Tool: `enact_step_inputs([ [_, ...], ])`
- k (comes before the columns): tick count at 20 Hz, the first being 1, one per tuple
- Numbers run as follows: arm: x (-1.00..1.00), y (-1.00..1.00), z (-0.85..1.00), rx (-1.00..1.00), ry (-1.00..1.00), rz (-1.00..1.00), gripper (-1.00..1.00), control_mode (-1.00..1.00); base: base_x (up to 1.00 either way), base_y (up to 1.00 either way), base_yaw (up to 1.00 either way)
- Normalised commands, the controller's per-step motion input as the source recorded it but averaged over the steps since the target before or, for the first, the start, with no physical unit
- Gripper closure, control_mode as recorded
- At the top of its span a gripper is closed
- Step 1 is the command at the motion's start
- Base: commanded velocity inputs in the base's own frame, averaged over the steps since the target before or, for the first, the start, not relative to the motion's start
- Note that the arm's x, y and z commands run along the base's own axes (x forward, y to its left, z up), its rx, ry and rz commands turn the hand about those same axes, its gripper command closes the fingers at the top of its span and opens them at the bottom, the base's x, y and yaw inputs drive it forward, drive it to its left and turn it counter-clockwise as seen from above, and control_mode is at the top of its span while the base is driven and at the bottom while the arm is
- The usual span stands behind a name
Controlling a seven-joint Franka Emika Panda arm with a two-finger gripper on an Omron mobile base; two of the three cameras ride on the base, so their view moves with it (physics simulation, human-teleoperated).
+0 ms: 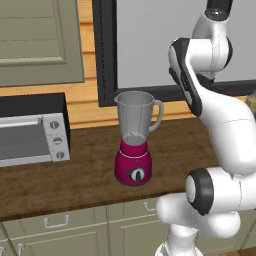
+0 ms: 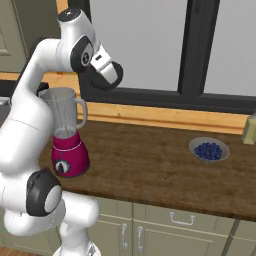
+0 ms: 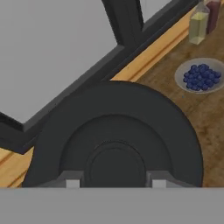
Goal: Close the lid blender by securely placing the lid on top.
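Pincer (image 3: pixel 114 183) grips the lid (image 3: pixel 114 131), fingertips mostly cut off.

lid (image 3: pixel 114 131): its lower part is cut off at the bottom of my hand view | my gripper (image 3: pixel 114 183): just the finger tips show | toaster oven (image 1: pixel 31 131): cut by the left edge | bottles (image 3: pixel 202 22): cut by the top edge, labels too small to tell

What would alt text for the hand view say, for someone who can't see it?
A round black lid sits in the pincer, large and close in the foreground. Behind it run a dark window frame and a wooden counter holding a bowl of blueberries and two bottles.
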Motion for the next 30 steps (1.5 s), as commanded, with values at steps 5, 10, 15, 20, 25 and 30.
enact_step_inputs([
  [5,0.06,0.42,-0.04,0.01,0.00,0.03,1.00,-1.00,0.00,0.00,0.00],
  [10,0.28,0.57,-0.03,0.04,0.00,0.04,1.00,-1.00,0.00,0.00,0.00],
  [15,0.38,0.42,0.00,0.11,0.09,0.07,1.00,-1.00,0.00,0.00,0.00],
  [20,0.27,0.42,0.00,0.12,0.11,0.16,1.00,-1.00,0.00,0.00,0.00],
  [25,0.19,0.66,0.02,0.02,0.15,0.13,1.00,-1.00,0.00,0.00,0.00],
  [30,0.08,0.56,0.00,0.00,0.17,0.08,1.00,-1.00,0.00,0.00,0.00],
])
